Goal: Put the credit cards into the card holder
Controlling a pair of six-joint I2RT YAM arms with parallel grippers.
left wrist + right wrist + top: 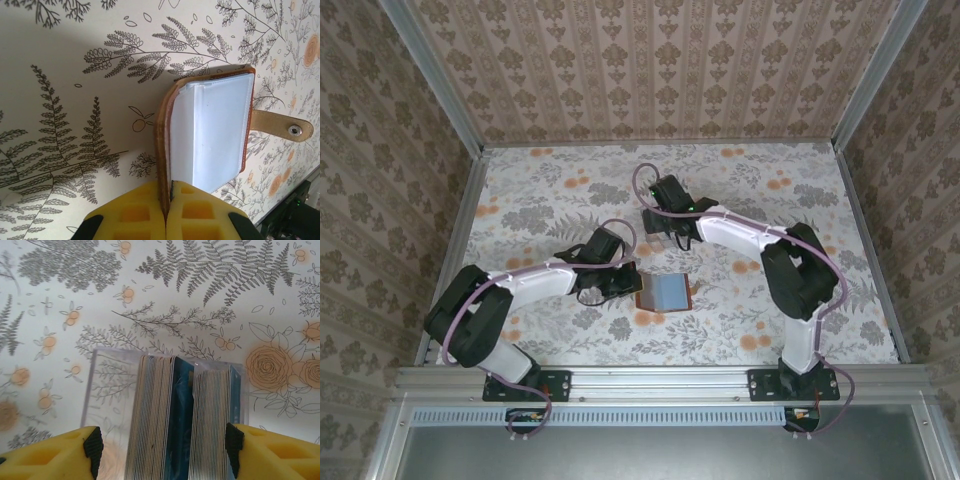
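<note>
The card holder (215,125), a reddish-brown leather wallet, lies open on the table with its clear pockets up and its snap strap (280,127) out to the side. My left gripper (169,200) is shut on the edge of its leather cover. From above, the card holder (665,292) sits just right of the left gripper (625,283). The credit cards stand on edge in two packs (155,415) (212,415) inside a clear tray (107,390). My right gripper (163,452) is open just above them, with one fingertip (93,452) on either side of both packs.
The floral tablecloth (540,200) covers the whole work surface, and patterned walls close it in at the back and sides. The right arm (750,235) reaches across the middle toward the tray at the back centre.
</note>
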